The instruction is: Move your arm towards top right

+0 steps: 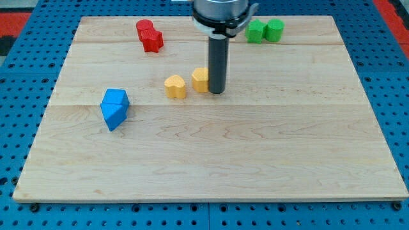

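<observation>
Our tip (217, 91) touches the yellow block (200, 79); no jaws here. The green blocks (265, 30) lie far right, our heading.

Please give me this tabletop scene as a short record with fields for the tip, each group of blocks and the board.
tip: my tip rests on the board, right against the view's right side of one yellow block
yellow blocks: two, one heart-shaped, one beside the rod
red blocks: two touching, view's top left
green blocks: two side by side, view's top right
blue blocks: two touching, view's left
board: pale wooden board on a blue pegboard
</observation>
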`<state>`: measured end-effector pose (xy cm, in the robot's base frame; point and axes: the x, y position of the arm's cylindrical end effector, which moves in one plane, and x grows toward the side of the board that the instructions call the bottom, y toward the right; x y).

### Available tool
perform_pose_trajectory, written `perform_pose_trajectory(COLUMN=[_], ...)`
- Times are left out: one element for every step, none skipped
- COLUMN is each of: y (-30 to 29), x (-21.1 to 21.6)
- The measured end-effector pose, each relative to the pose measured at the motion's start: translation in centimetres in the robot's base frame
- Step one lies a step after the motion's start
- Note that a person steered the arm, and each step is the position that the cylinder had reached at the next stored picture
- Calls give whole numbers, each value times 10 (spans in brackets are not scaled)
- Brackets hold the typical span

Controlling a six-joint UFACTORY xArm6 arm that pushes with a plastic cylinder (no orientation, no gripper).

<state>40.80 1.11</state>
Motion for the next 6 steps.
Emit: perform_pose_trajectory(y=[22,30,29,22,31,102], x=[-9,-41,-46,-46,-46,-54])
